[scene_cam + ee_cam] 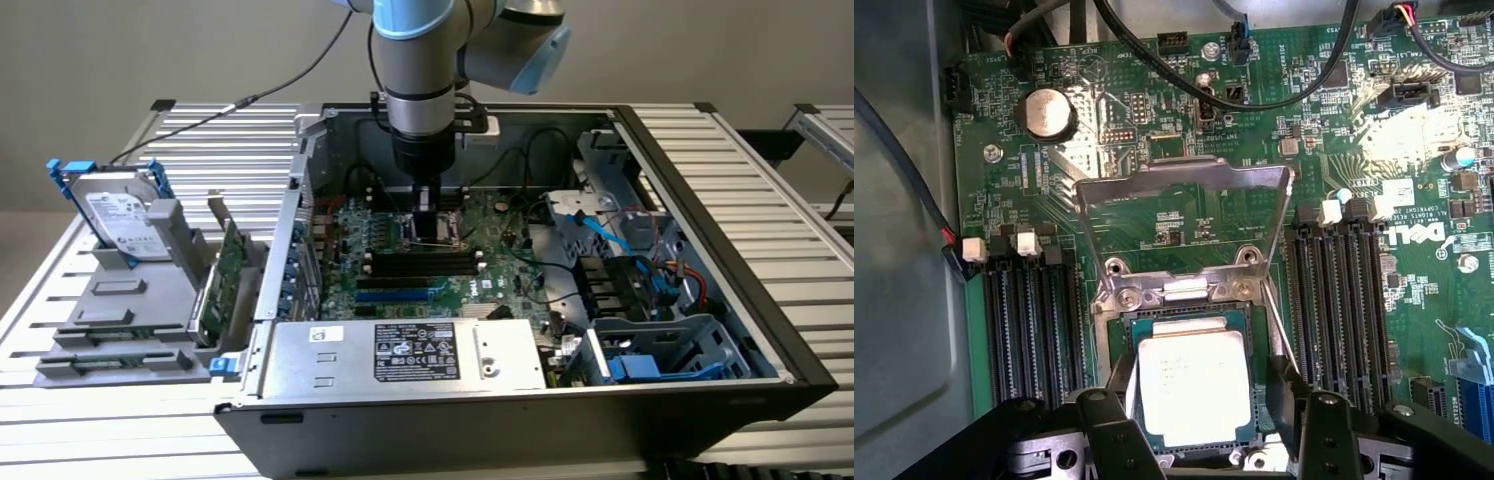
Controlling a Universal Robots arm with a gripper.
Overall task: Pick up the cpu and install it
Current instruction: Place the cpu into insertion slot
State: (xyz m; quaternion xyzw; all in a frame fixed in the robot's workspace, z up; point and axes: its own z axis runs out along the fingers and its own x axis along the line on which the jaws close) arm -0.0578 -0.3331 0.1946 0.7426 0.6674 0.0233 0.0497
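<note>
As far as I can read the wrist view, the cpu (pixel 1192 385) lies flat in its socket on the motherboard (pixel 1154 110), straight below the hand (pixel 1204 378) and between its two fingers (pixel 1119 385). The fingers stand apart, one on either side of the chip. Each looks just clear of an edge, and I see no pinch on it.

The chip is close to square, so it has no long axis to speak of. Its edges run parallel to the memory slots (pixel 1034 320) that flank the socket, and the fingers face the two edges nearest those slots. The load plate (pixel 1184 215) is tilted up off the chip.

In the exterior view the arm (pixel 424 90) reaches straight down into the open computer case (pixel 694 200), which lies on the slatted worktop (pixel 747 140).
</note>
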